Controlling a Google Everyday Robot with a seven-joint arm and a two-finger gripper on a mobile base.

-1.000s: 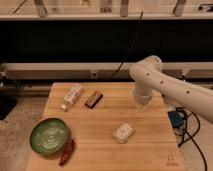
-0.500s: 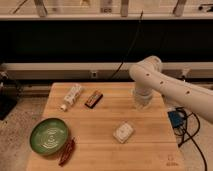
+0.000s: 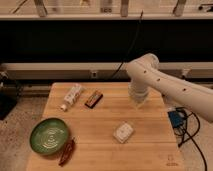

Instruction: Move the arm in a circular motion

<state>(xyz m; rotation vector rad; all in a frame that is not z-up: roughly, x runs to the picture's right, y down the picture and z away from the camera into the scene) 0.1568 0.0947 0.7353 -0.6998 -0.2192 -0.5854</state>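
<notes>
White arm (image 3: 172,85) over table's (image 3: 107,117) right side, gripper (image 3: 138,102) beneath its elbow

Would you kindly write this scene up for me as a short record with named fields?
surface: wooden table
arm: white arm reaching in from the right over the table's far right part
gripper: gripper pointing down, apart from every item
bowl: green bowl, near left
beside bowl: reddish-brown item
far left: white bottle, lying down; brown bar
centre: white packet
</notes>
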